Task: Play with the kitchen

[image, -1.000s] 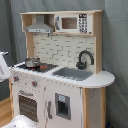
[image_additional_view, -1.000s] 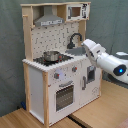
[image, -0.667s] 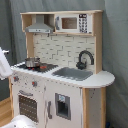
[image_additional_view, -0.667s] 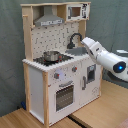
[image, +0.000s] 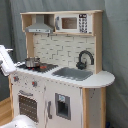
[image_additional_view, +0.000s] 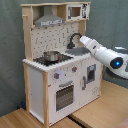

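Note:
The kitchen (image: 60,75) (image_additional_view: 55,65) is a tall white and light-wood toy with a grey hood (image: 40,25), a microwave (image: 70,22), a black faucet (image: 85,57), a sink (image: 75,73), knobs (image_additional_view: 56,76) and an oven door (image_additional_view: 65,95). A small metal pot (image: 32,61) (image_additional_view: 50,56) sits on the stove. In the second exterior view the white arm reaches in from the second exterior view's right, and its gripper (image_additional_view: 82,40) end overlaps the sink and faucet (image_additional_view: 74,39) area. In the first exterior view part of the arm (image: 5,57) shows at the left edge, beside the stove.
A grey curtain hangs behind the kitchen in both exterior views. The kitchen stands on a light wooden surface (image_additional_view: 100,110). A white rounded object (image: 22,122) lies at the bottom of the first exterior view, in front of the oven.
In the second exterior view the arm's end has shifted slightly up and left, closer to the faucet. The kitchen and pot have not moved.

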